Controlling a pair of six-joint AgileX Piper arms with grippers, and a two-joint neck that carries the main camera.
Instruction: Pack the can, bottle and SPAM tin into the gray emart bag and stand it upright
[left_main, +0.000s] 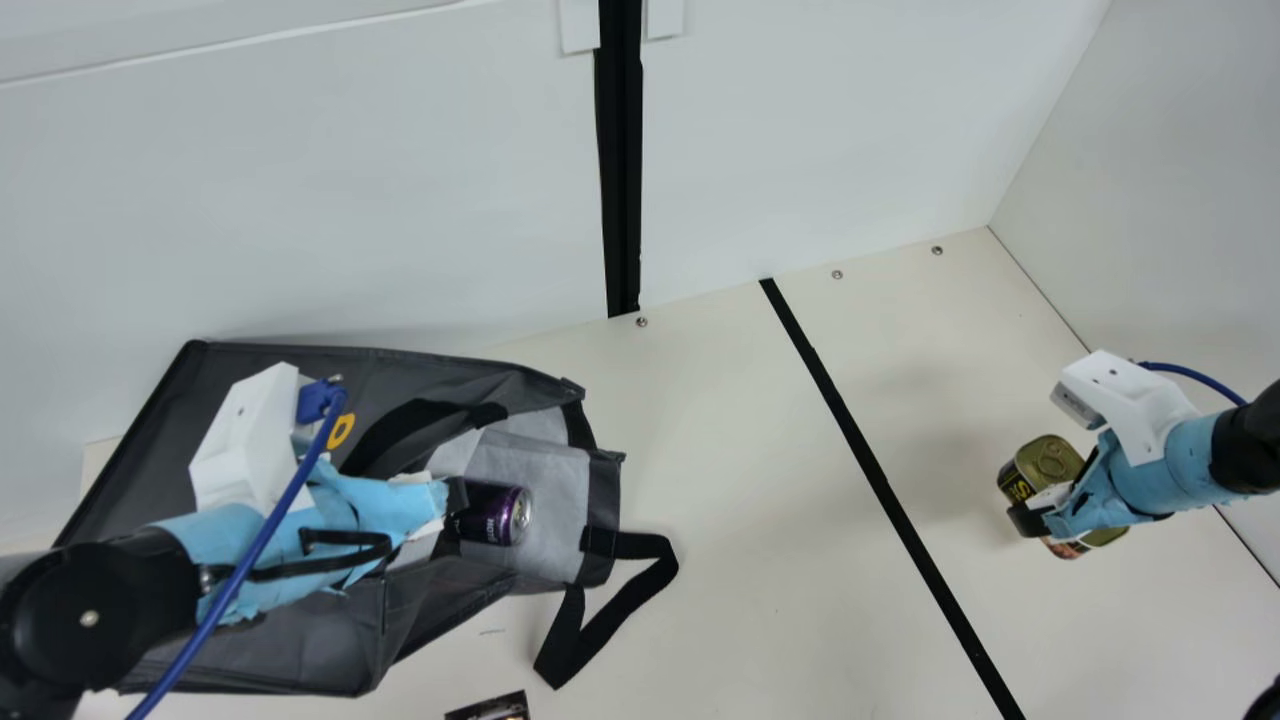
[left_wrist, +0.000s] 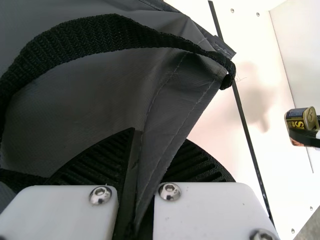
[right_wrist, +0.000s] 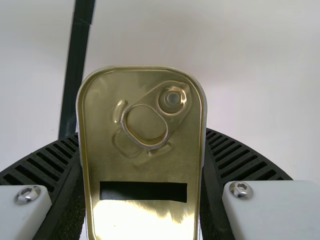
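Right claw (right_wrist: 142, 145) is clamped on the tin (left_main: 1055, 457), well to the right of the bag (left_main: 315, 655), whose mouth (left_main: 602, 490) faces it; the carry, I'd judge, runs leftward into that mouth, beside the can (left_main: 490, 515), with the left claw (left_wrist: 160, 137) pinching the bag.

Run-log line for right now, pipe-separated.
left end effector: pinching gray bag edge | right end effector: gripping SPAM tin, outside bag | can: in bag mouth | bag: lying down
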